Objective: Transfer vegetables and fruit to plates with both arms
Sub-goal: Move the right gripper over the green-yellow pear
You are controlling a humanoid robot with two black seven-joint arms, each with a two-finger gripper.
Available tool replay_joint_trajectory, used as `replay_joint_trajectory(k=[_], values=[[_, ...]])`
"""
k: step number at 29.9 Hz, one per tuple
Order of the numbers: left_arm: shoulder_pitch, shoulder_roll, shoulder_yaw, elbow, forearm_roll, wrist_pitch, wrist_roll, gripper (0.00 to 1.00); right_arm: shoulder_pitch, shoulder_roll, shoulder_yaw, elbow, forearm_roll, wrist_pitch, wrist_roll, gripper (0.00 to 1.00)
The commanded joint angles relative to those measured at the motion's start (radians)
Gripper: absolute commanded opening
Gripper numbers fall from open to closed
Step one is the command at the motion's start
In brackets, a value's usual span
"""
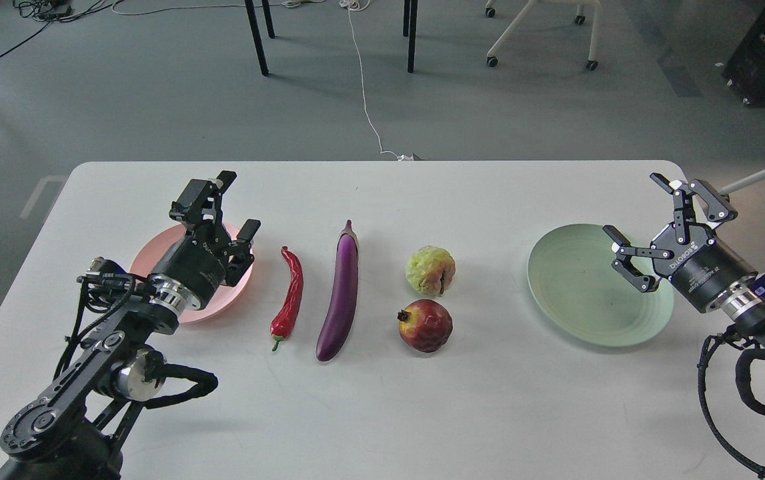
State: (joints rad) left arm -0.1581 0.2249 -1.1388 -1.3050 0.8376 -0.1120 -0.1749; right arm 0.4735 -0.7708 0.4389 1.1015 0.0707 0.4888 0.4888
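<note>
A red chili pepper and a long purple eggplant lie side by side at the table's middle. To their right sit a lumpy yellow-green fruit and, in front of it, a dark-red pomegranate. My left gripper hangs open over the pale pink plate, nothing between its fingers. My right gripper is open above the right part of the pale green plate, also holding nothing.
The white table has bare surface along its front and back. Beyond its far edge are dark table legs, a white cable on the grey floor and a wheeled chair base.
</note>
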Motion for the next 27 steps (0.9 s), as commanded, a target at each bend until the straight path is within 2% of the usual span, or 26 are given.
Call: replay_joint_trajectory(k=[1, 6, 12, 15, 18, 20, 23, 25, 27], values=[[0.000, 0.001, 0.010, 0.001, 0.006, 0.002, -0.001, 0.98, -0.001, 0.001, -0.002, 0.000, -0.002, 0.000, 0.000, 0.97], [-0.011, 0.010, 0.011, 0.015, -0.005, -0.001, 0.003, 0.98, 0.013, -0.001, -0.012, -0.005, -0.037, 0.000, 0.000, 0.97], [-0.040, 0.040, 0.010, 0.029, -0.003, -0.012, -0.034, 0.98, 0.135, -0.036, -0.022, 0.000, -0.329, 0.000, 0.000, 0.97], [-0.055, 0.051, 0.011, 0.024, -0.003, -0.014, -0.032, 0.98, 0.293, -0.088, -0.075, 0.011, -0.504, 0.000, 0.000, 0.97], [-0.052, 0.057, 0.011, 0.017, -0.005, -0.015, -0.043, 0.98, 0.543, -0.091, -0.251, 0.009, -0.656, 0.000, 0.000, 0.97], [-0.046, 0.060, 0.011, 0.010, -0.005, -0.018, -0.054, 0.98, 0.747, -0.058, -0.418, -0.008, -0.770, 0.000, 0.000, 0.98], [-0.040, 0.056, 0.011, 0.000, -0.003, -0.018, -0.057, 0.98, 0.998, 0.069, -0.644, -0.047, -0.882, 0.000, 0.000, 0.98], [-0.037, 0.053, 0.011, -0.010, -0.003, -0.015, -0.058, 0.98, 1.106, 0.184, -0.777, -0.075, -0.931, -0.001, 0.000, 0.98], [-0.028, 0.053, 0.011, -0.019, -0.002, -0.014, -0.063, 0.98, 1.168, 0.282, -0.882, -0.094, -0.989, -0.051, 0.000, 0.98]])
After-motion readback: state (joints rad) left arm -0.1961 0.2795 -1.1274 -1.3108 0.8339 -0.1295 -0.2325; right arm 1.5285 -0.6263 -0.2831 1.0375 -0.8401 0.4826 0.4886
